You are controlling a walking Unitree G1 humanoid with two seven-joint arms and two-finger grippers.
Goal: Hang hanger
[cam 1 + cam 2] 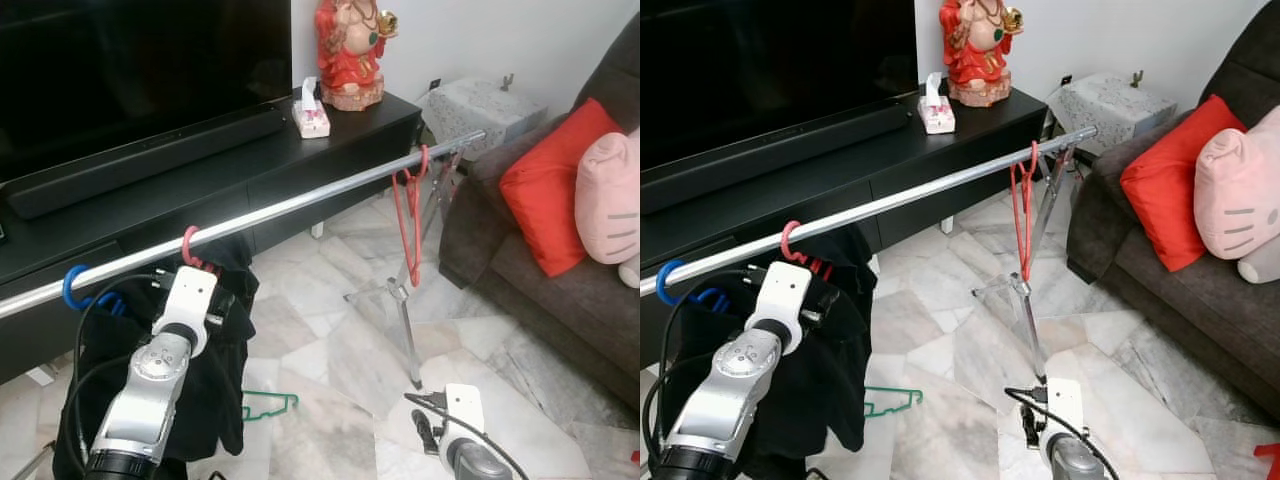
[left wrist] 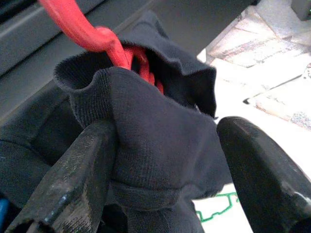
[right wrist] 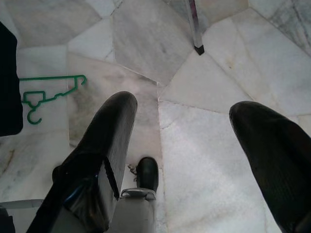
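Currently the task is near its end: the red hanger (image 1: 190,246) carrying a black garment (image 1: 215,350) has its hook over the silver rail (image 1: 300,205), so the hanging itself appears done; release and withdrawal remain.

Left to right, as seen from the head cameras:

1. At 9 o'clock, a blue hanger (image 1: 75,287) is hooked on the rail, just beside the garment.
2. At 7 o'clock, the left gripper (image 2: 160,165) is raised to the garment's collar, directly below the red hook. The wrist view shows its two fingers (image 2: 73,179) spread on either side of the bunched collar. One finger touches the fabric; the other stands apart from it. The jaws are therefore parted, not clamped.
3. At 6 o'clock, a green hanger (image 1: 265,405) lies flat on the marble floor (image 1: 330,340), unhung.
4. At 1 o'clock, a second red hanger (image 1: 410,225) hangs bare on the rail, well apart from the first and near the rail's stand (image 1: 405,320).
5. At 5 o'clock, the right gripper (image 3: 182,145) hangs low over the floor, idle, jaws wide apart and holding nothing.

Judgement: the clothed hanger looks seated. Remaining work is to draw the left gripper clear without dragging the collar. The green hanger on the floor may be a further item to hang; the pictures do not settle this.
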